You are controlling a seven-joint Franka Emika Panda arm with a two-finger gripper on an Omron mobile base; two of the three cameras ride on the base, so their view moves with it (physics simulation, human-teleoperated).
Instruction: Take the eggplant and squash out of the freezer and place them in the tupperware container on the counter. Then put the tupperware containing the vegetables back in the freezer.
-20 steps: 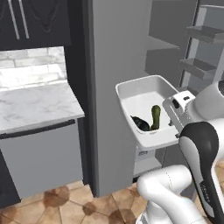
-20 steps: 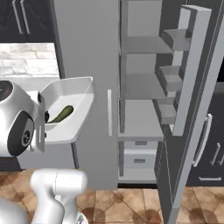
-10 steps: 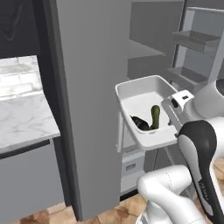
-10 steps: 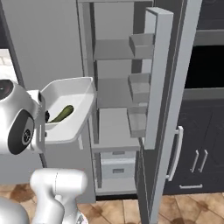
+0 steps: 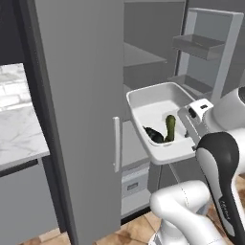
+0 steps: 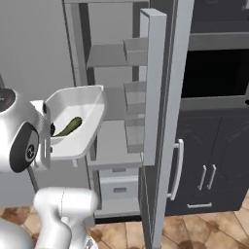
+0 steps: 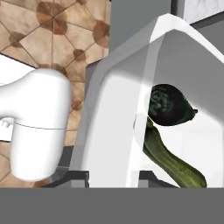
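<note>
1. You have the tupperware container (image 5: 158, 103) up in the air in front of the open freezer (image 6: 114, 160), level with its middle shelves; its far end is tipped slightly upward.
2. The gripper (image 5: 191, 125) is at the container's near right rim. In the hand view the rim (image 7: 131, 144) runs between the fingertips, so you are pinching the tupperware wall.
3. Inside the tray lie the dark eggplant (image 5: 153, 135) and the green squash (image 5: 170, 127), both at the near end, touching each other. The squash leans up against the wall; the hand view shows the eggplant (image 7: 168, 105) just beyond the squash (image 7: 173, 162).
4. The freezer's right door (image 6: 158, 116) stands swung open, its door bins facing the shelves. The other grey door (image 5: 79, 119) is in front of you in the left base view, with its pale handle (image 5: 116, 144) just left of the tray.
5. The marble counter (image 5: 19, 136) sits off to the left, well apart from the container.
</note>
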